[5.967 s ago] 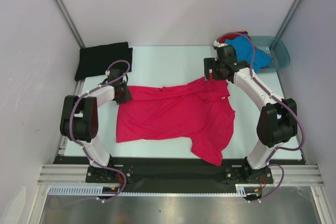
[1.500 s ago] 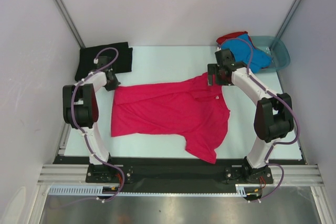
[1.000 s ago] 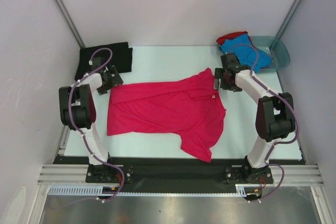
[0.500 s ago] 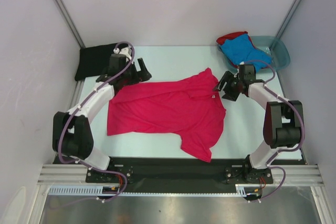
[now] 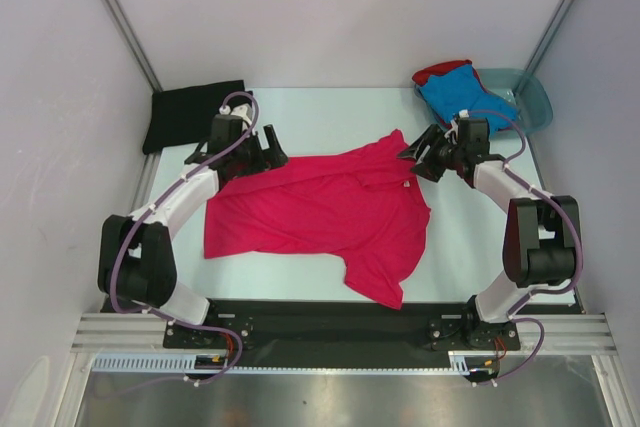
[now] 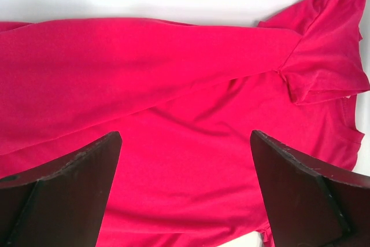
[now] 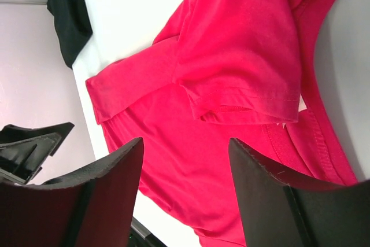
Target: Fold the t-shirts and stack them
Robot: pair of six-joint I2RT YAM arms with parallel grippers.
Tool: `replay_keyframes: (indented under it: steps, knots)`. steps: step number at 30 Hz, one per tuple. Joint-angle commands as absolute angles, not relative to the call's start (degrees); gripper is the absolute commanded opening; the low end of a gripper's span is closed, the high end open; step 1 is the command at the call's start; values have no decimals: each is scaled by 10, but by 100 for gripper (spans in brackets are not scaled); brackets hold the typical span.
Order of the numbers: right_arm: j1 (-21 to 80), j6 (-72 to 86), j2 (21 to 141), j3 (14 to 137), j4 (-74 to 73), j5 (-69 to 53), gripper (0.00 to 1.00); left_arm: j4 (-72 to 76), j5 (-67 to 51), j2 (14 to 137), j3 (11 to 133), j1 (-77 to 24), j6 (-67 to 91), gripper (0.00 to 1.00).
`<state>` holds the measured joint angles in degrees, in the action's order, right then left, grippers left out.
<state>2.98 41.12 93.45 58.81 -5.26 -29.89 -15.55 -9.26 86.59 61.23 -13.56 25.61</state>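
A magenta-pink t-shirt [image 5: 310,212] lies spread flat on the table, with a sleeve folded over at its far right corner [image 7: 243,56]. My left gripper [image 5: 268,147] hovers open over the shirt's far left edge; in the left wrist view its fingers [image 6: 69,189] stand wide apart above the pink cloth [image 6: 173,85] with nothing between them. My right gripper [image 5: 415,154] is open beside the far right sleeve and points left. It holds nothing [image 7: 185,143]. A folded black t-shirt [image 5: 195,112] lies at the back left. A blue t-shirt [image 5: 462,95] rests on a red one [image 5: 438,70] at the back right.
A translucent teal basin [image 5: 530,97] stands in the back right corner, with the blue and red shirts draped over its left side. White walls and metal posts close in the table [image 5: 330,112] on three sides. The black shirt also shows in the right wrist view [image 7: 69,4].
Both grippers are still near the pink shirt's far corners. The left one swung right along the far edge. The right one drew back and turned to face left. The shirt has shifted a little to the left.
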Motion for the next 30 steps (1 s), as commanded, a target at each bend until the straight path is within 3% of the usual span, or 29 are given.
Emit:
replay_keyframes:
  steps: [1,30]
  knots:
    - [28,421,940,590,-48,-299,67,-149,-104,849,616,-143,258,100]
    - [27,376,1016,620,-91,-219,66,-155,-107,935,641,-156,246,100]
